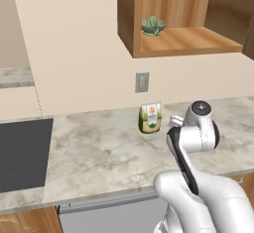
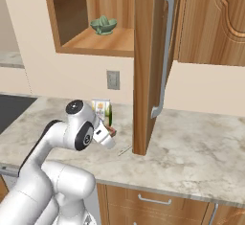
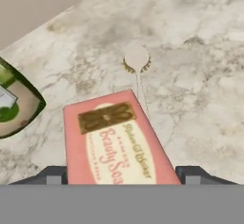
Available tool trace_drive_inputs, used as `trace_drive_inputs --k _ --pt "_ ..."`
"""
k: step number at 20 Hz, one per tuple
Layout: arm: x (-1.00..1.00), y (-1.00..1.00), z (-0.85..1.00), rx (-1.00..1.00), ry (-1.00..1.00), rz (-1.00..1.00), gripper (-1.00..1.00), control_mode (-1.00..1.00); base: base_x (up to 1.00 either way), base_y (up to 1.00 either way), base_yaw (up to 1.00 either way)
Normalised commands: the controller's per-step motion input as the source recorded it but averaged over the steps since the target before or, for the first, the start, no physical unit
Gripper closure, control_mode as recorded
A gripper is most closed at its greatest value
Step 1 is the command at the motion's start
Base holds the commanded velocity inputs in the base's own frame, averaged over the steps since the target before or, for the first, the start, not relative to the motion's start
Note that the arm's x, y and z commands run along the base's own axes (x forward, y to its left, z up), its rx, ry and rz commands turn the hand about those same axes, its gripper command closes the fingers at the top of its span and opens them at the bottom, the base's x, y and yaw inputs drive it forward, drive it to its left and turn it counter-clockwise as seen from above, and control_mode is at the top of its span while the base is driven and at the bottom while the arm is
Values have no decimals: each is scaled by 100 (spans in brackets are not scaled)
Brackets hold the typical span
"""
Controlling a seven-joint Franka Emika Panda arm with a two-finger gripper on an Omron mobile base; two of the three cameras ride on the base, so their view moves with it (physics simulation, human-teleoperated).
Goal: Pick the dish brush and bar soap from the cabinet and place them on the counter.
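The pink bar soap [image 3: 114,142] with cream lettering sits between my fingertips, and my gripper [image 3: 122,175] is shut on it, a little above the marbled counter [image 3: 200,75]. On the counter just beyond the soap lies the cream dish brush [image 3: 137,57], round head away from me and thin handle running under the soap. From the right base view my gripper [image 2: 111,132] hovers low over the counter [image 2: 201,142], with the brush handle [image 2: 125,150] beside it. The wooden cabinet [image 2: 110,39] stands open above.
A green-and-orange packet [image 2: 101,110] stands on the counter right behind the gripper. The open cabinet door [image 2: 148,66] hangs just to the right of the hand. A green citrus juicer [image 1: 153,26] sits on the cabinet shelf. The dark cooktop [image 1: 22,152] lies far left.
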Motion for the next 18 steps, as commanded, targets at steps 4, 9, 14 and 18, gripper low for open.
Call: trace_drive_inputs --k 4,9,14,18 --pt "31 5 -97 2 16 -3 100 -100 0 0 0" --pt "28 1 -85 0 7 -3 100 -100 0 0 0" --pt "28 2 -75 -7 0 -4 100 -100 0 0 0" --pt "36 0 -70 -4 10 -4 100 -100 0 0 0"
